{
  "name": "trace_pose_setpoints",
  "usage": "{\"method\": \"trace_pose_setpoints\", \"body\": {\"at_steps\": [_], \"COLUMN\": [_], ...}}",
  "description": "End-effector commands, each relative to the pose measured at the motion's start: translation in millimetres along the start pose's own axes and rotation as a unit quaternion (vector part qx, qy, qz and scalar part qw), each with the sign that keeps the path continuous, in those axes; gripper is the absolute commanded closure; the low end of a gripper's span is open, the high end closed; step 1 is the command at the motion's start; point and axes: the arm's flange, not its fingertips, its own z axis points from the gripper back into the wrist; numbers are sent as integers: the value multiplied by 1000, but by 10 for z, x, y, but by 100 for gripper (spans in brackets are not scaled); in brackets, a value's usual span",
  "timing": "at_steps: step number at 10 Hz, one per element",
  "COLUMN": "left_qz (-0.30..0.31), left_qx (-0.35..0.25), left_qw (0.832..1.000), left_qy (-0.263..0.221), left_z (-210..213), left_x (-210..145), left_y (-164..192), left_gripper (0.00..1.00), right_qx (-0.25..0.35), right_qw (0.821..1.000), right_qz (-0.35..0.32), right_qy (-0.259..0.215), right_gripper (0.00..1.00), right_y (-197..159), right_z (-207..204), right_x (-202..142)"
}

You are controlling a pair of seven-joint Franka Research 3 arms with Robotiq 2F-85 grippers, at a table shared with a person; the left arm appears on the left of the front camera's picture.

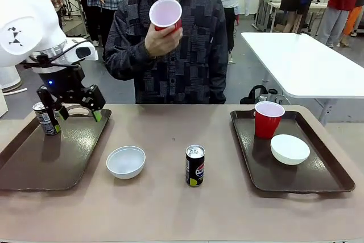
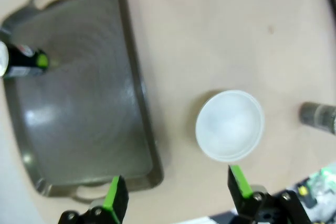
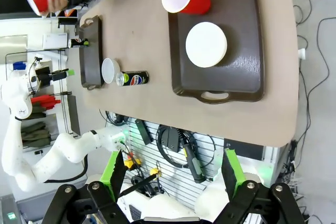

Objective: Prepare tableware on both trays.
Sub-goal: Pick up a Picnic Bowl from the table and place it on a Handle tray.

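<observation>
Here, nearest the robot's edge of the table (image 1: pixel 170 214), a white bowl (image 1: pixel 125 161) and a dark can (image 1: pixel 194 165) stand on the bare surface between the two trays, near each other but apart. The left tray (image 1: pixel 34 169) carries a second can (image 1: pixel 46 119) upright at its far left corner. The right tray (image 1: pixel 296 179) carries a red cup (image 1: pixel 268 119) upright at its far end, with a second bowl (image 1: pixel 290 149) just beside it on the nearer side. The left gripper (image 1: pixel 77 119) hangs above the left tray's far end, to the right of the second can, its fingers spread wide and holding nothing. The right gripper (image 3: pixel 173 169) sits high over the table, its fingers wide apart and empty. Across the table, a person's hand (image 1: pixel 162 39) holds a raised cup (image 1: pixel 166 14), red and tilted, its white inside turned toward the camera.
</observation>
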Motion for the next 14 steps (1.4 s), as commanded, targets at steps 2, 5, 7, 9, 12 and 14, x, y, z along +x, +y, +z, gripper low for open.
{"method": "trace_pose_setpoints", "body": {"at_steps": [2,5,7,9,12,14], "left_qz": [21,-64,-115,-100,-77,-61], "left_qx": [12,23,35,18,13,18], "left_qw": [999,990,985,985,987,991], "left_qy": [-22,121,125,138,140,115], "left_z": [-338,-144,113,-3,-57,-84], "left_x": [58,-467,-1010,-812,-730,-631], "left_y": [-424,-340,-212,-202,-173,-226], "left_gripper": [0,0,0,0,0,0], "right_qx": [7,7,7,7,7,7], "right_qw": [1000,1000,1000,1000,1000,1000], "right_qz": [-3,-3,-3,-3,-3,-3], "right_qy": [-2,-2,-2,-2,-2,-2], "right_gripper": [5,5,5,5,5,5], "right_y": [18,18,18,18,18,18], "right_z": [-17,-17,-17,-17,-17,-17], "right_x": [-22,-22,-22,-22,-22,-22]}}
